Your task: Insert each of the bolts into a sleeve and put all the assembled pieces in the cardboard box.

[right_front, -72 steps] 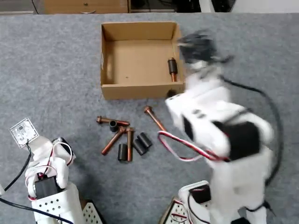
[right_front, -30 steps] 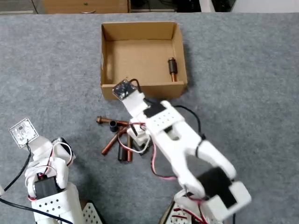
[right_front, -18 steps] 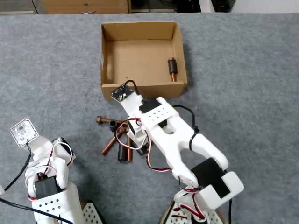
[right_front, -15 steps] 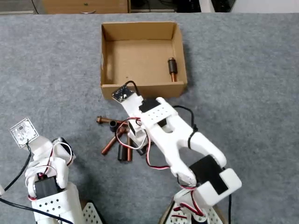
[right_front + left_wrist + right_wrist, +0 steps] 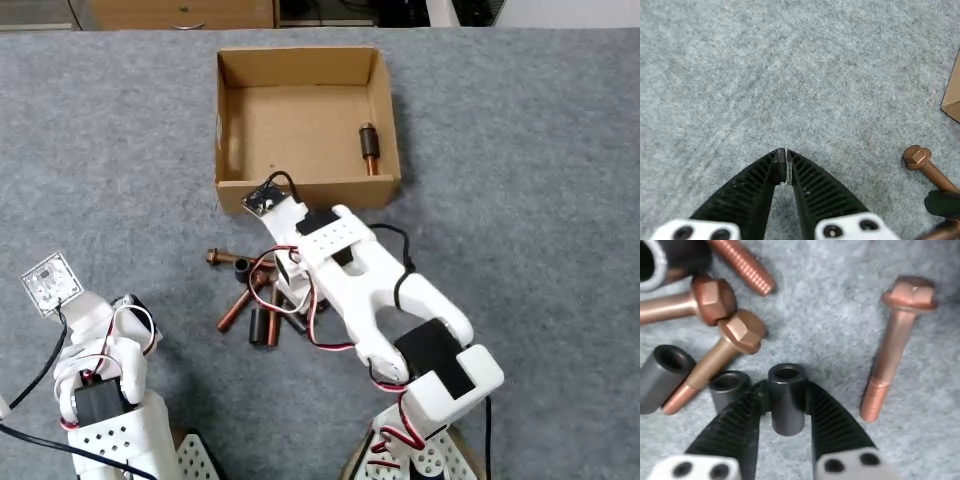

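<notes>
A pile of copper bolts (image 5: 238, 305) and black sleeves (image 5: 256, 323) lies on the grey carpet in front of the cardboard box (image 5: 305, 193). One assembled piece (image 5: 370, 148) rests inside the box by its right wall. My right gripper (image 5: 786, 390) is down in the pile, closing on a black sleeve (image 5: 787, 407) that sits between its fingers. Beside it lie another sleeve (image 5: 727, 387) and a loose bolt (image 5: 897, 340). My left gripper (image 5: 782, 166) is shut and holds nothing, low over bare carpet, with a bolt head (image 5: 916, 156) off to one side.
The right arm (image 5: 370, 290) stretches from the front edge over the pile and hides part of it. The left arm (image 5: 95, 370) stays folded at the front left corner. A box corner (image 5: 954, 95) shows in the left wrist view.
The right arm swung from beside the box down onto the pile. In the last half second it shifted slightly and a loose sleeve and bolt were nudged. The left arm stayed still.
</notes>
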